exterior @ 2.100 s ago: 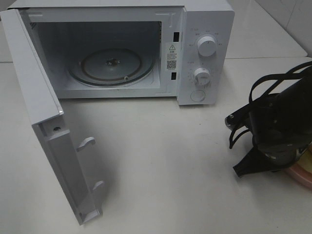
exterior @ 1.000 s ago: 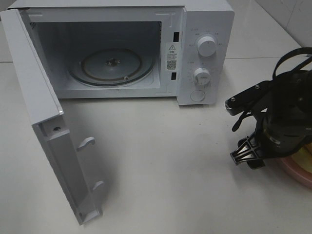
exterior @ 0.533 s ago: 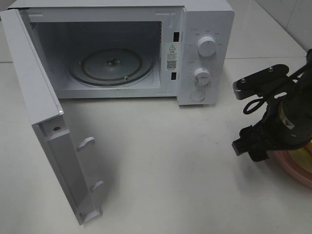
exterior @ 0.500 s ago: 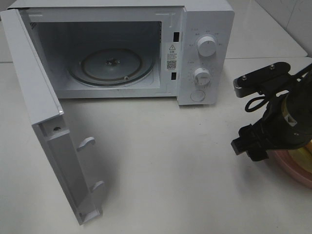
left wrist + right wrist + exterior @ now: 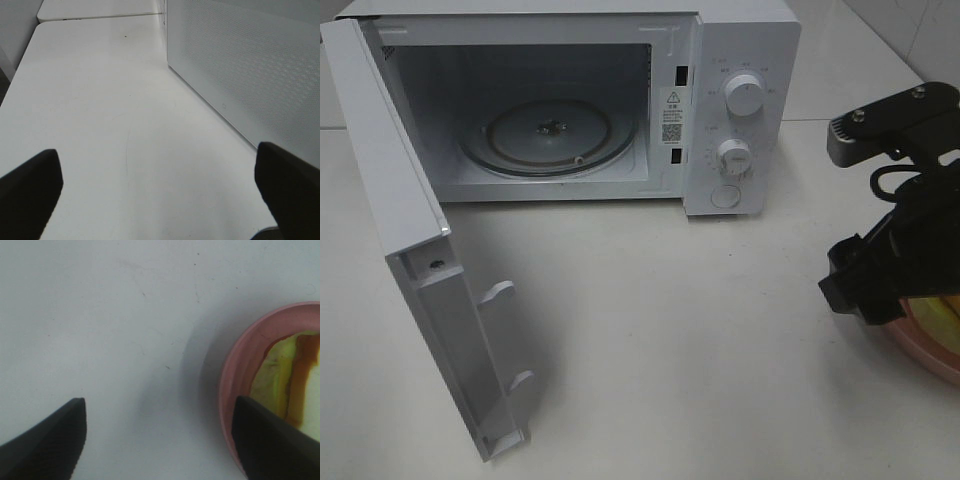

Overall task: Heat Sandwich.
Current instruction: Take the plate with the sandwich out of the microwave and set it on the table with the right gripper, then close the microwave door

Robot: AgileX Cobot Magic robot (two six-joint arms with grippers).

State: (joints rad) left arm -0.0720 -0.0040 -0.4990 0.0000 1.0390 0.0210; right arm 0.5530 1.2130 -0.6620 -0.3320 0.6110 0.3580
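The sandwich, pale bread with a tan crust and yellow-green filling, lies on a round pink plate. In the exterior high view only a yellow sliver of the sandwich and part of the plate show at the table's right edge, under my right arm. My right gripper is open above the table, one of its fingers over the plate's rim, nothing held. My left gripper is open over bare table beside the microwave's side wall. It is out of the exterior high view.
The white microwave stands at the back, its door swung wide open toward the front left. A glass turntable lies inside with nothing on it. White table stretches in front.
My right arm has shifted to the right and risen, its camera bracket now higher near the right edge. More of the plate's yellow content shows. The microwave has not moved.
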